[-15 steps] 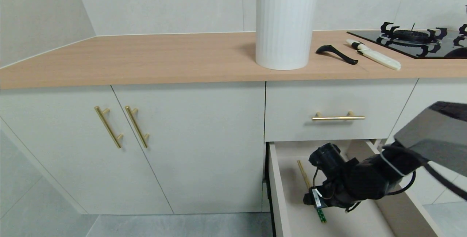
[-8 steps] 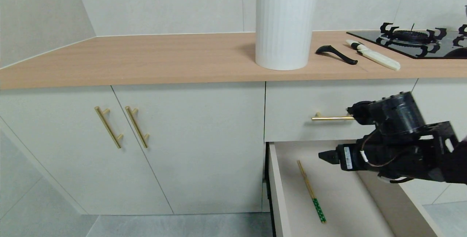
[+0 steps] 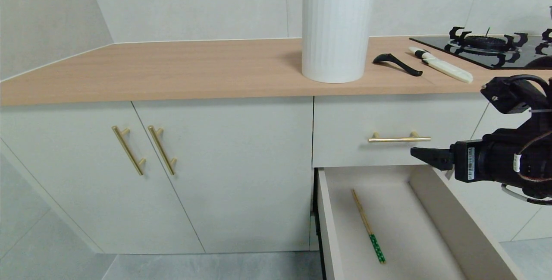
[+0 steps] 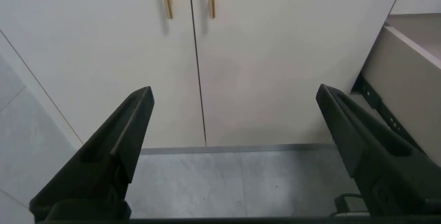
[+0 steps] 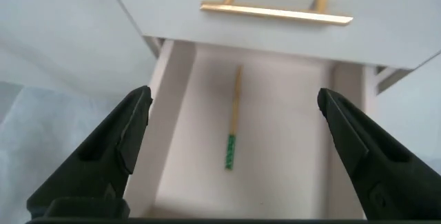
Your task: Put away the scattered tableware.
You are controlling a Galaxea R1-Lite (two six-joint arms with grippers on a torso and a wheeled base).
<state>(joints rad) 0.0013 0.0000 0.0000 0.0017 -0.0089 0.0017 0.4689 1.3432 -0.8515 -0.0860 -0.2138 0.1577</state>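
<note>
A pair of wooden chopsticks (image 3: 367,231) with green ends lies on the floor of the open lower drawer (image 3: 327,224). My right gripper (image 3: 424,155) hangs above the drawer's right side, level with the shut drawer above, pointing left. In the right wrist view the chopsticks (image 5: 233,131) lie far below the right gripper (image 5: 233,100), whose fingers stand wide apart with nothing between them. On the wooden counter lie a black spoon (image 3: 396,63) and a white-sheathed knife (image 3: 440,64). My left gripper (image 4: 234,94) is open and faces the cabinet doors low down.
A tall white ribbed container (image 3: 337,25) stands on the counter left of the spoon. A gas hob (image 3: 487,45) sits at the far right. The upper drawer's gold handle (image 3: 399,139) is just left of my right gripper. Two cabinet doors with gold handles (image 3: 144,148) are at left.
My right gripper has risen out of the drawer and drawn back to the right, leaving the chopsticks lying inside. The counter items have not moved.
</note>
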